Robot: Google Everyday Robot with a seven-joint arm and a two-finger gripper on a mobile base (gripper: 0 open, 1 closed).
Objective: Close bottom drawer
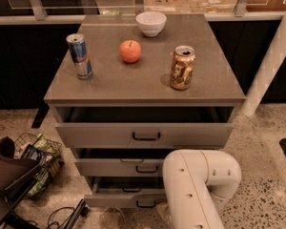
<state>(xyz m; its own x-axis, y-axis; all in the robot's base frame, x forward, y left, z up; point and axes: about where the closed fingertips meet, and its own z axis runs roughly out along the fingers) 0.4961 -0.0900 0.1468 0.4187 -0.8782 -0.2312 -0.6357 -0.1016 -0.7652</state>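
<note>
The grey cabinet point(143, 87) has three drawers, all pulled out a little. The bottom drawer point(119, 198) is the lowest one, with a flat grey front and a small black bar handle point(146, 204). It sticks out about as far as the middle drawer point(119, 167). The widest top drawer point(143, 135) sits above them. My white arm point(198, 187) fills the lower right and covers the right ends of the two lower drawers. My gripper is mostly hidden behind the arm; only a tan fingertip shows at the arm's left edge.
On the cabinet top stand a blue can point(79, 56), a red apple point(130, 51), a gold can point(182, 67) and a white bowl point(151, 23). A wire basket with packets point(35, 159) and a dark object point(7, 168) lie on the floor at left. A white post point(271, 66) stands at right.
</note>
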